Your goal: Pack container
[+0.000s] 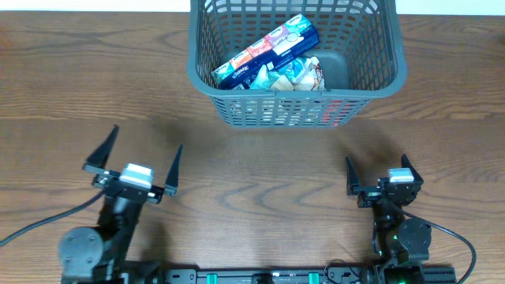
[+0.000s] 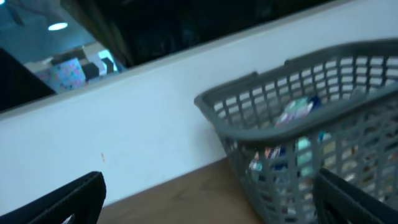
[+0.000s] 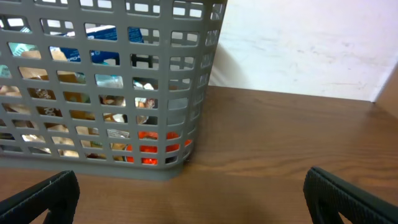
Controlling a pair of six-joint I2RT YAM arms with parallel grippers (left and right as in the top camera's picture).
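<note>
The container, a large dark grey lattice basket [image 1: 379, 79], stands at the far middle of the table. It also shows in the left wrist view [image 2: 267, 124] and the right wrist view [image 3: 155, 74]. Inside lie a blue packet [image 1: 268, 51] and crumpled pale packets [image 1: 300, 75]. A red item shows through the wall low down [image 3: 152, 146]. My left gripper [image 1: 139, 162] is open and empty, near the front left, well short of the basket. My right gripper [image 1: 377, 172] is open and empty at the front right.
A white wall [image 3: 298, 50] rises behind the wooden table [image 1: 260, 189]. Dark cables run from both arm bases at the front edge.
</note>
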